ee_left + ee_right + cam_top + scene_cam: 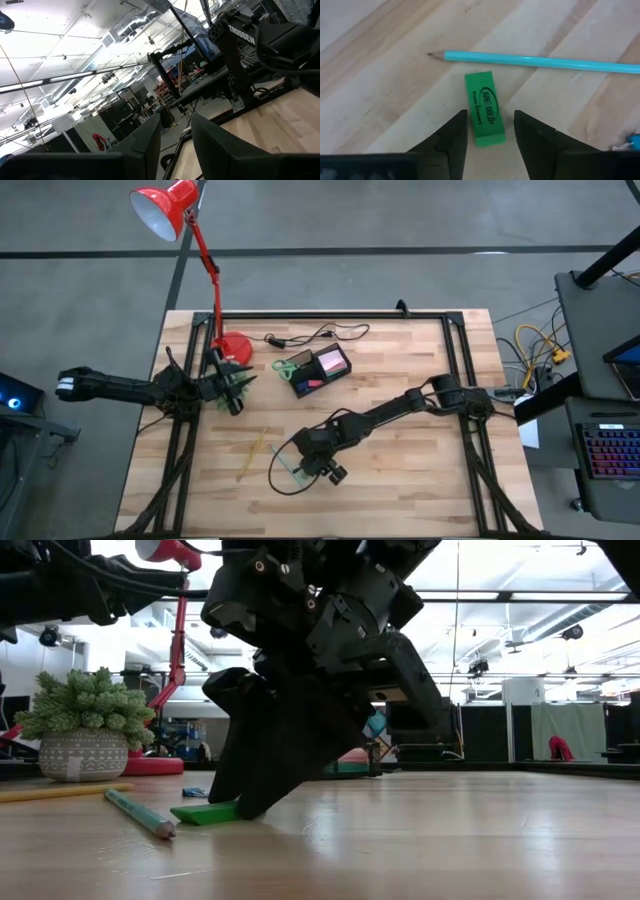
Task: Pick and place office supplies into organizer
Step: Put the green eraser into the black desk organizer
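Observation:
A green eraser [484, 116] with black print lies flat on the wooden table, just near of a teal pencil [535, 61]. My right gripper [490, 116] is open and points down at the table's near middle [325, 470]. Its fingers stand on either side of the eraser's end, with a small gap on each side. In the low view the eraser [203, 812] lies at the fingertips. The black organizer [320, 370] holds a pink pad, and green scissors [287, 367] lie at its left. A yellow pencil [250, 455] lies farther left. My left gripper [235, 392] waits, open, by the lamp base.
A red lamp's base [235, 347] and a small potted plant [85, 735] stand at the table's far left. A black cable [320, 335] runs along the far edge. Bare wood lies right of the right arm and along the near edge.

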Robot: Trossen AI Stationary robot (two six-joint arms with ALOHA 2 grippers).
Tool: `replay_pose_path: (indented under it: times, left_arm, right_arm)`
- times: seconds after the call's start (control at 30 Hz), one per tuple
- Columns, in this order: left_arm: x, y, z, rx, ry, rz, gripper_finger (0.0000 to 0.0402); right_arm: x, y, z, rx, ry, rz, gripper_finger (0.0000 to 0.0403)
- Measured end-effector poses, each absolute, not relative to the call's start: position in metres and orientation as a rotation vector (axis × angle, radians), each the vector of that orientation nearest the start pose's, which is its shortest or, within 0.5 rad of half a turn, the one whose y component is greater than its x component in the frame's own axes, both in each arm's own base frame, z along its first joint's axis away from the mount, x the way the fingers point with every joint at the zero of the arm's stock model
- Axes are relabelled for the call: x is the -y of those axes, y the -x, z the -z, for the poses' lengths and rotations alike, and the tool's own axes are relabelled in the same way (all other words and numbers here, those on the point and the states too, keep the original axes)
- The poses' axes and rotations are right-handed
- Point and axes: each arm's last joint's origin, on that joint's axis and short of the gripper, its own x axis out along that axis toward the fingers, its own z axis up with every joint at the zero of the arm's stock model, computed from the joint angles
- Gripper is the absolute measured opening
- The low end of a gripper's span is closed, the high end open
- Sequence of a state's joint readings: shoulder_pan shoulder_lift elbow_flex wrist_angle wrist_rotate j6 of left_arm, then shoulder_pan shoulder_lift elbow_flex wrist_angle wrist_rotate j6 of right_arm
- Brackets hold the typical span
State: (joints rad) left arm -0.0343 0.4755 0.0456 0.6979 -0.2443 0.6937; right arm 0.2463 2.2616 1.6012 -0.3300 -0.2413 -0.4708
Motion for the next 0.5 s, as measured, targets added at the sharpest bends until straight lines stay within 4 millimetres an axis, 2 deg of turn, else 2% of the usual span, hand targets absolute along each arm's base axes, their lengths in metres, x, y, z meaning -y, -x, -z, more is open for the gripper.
replay_pose_path:
  times: [0.2, 0.5]
  left_arm:
    - [-0.0027, -0.1256, -0.2022, 0.182, -0.650, -0.292, 0.0096]
    - [-0.0027, -0.1256, -0.2022, 0.182, -0.650, -0.292, 0.0096]
  right_arm:
    - [-0.1207, -0.4551, -0.1240, -0.877, 0.423, -0.675, 0.0122]
    - [-0.1204, -0.4542, -0.1246, -0.881, 0.409, -0.696, 0.0059]
